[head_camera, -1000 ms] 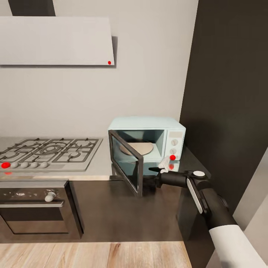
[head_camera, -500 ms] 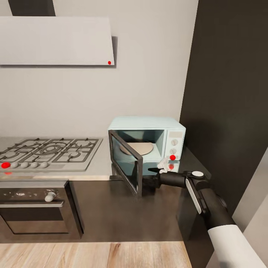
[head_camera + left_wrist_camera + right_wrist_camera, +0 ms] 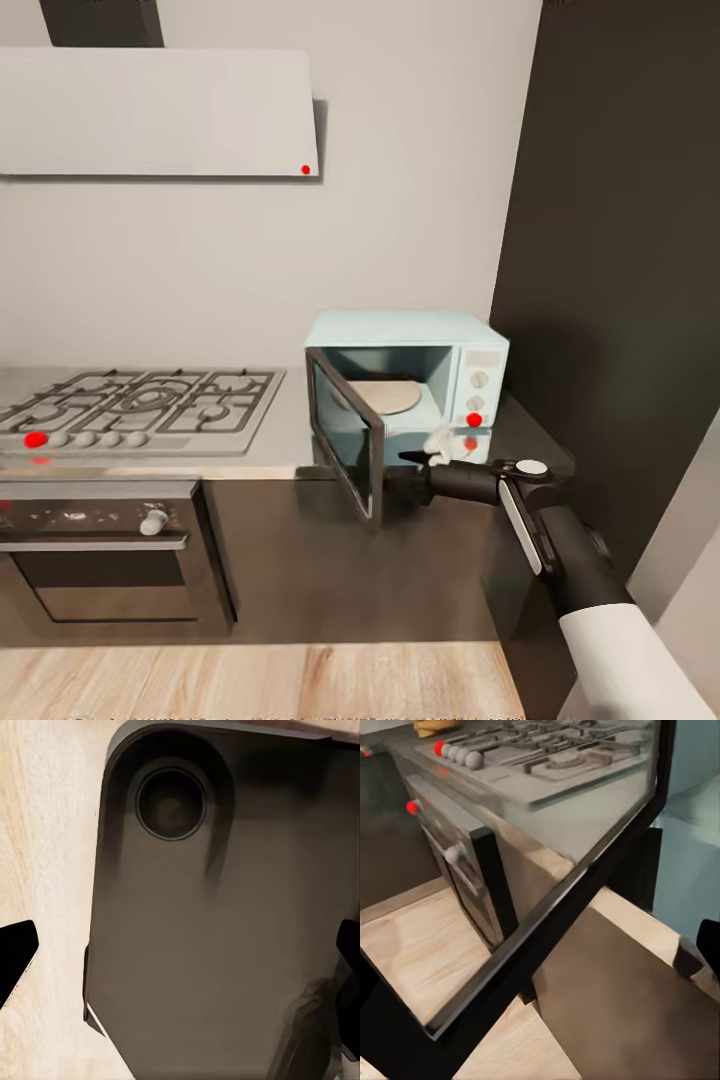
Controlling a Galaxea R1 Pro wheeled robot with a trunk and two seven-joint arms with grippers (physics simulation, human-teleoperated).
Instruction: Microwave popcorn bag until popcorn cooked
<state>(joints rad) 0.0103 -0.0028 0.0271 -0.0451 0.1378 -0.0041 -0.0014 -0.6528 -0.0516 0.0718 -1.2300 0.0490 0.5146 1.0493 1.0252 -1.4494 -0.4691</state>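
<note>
The pale mint-blue microwave (image 3: 405, 345) stands on the grey countertop (image 3: 288, 425) by the dark tall cabinet. Its dark glass door (image 3: 348, 432) is swung wide open, and a round turntable (image 3: 385, 396) lies bare inside. My right gripper (image 3: 404, 474) sits just behind the door's free edge, open. In the right wrist view the door frame (image 3: 547, 922) runs slantwise right before the spread gripper (image 3: 540, 982). A tan-yellow sliver (image 3: 433, 726) lies past the hob; I cannot tell whether it is the popcorn bag. My left gripper (image 3: 180, 952) is open over the robot's dark base (image 3: 210, 945).
A gas hob (image 3: 140, 400) with red-marked knobs fills the counter's left. Below it is a dark built-in oven (image 3: 100, 545). A flat grey hood (image 3: 150, 110) hangs above. A dark tall cabinet (image 3: 620, 250) walls off the right. Wood floor (image 3: 250, 680) lies in front.
The whole picture has slid slightly right, so the camera moved. The open door now looks a little more edge-on. My right gripper stays beside the door's free edge.
</note>
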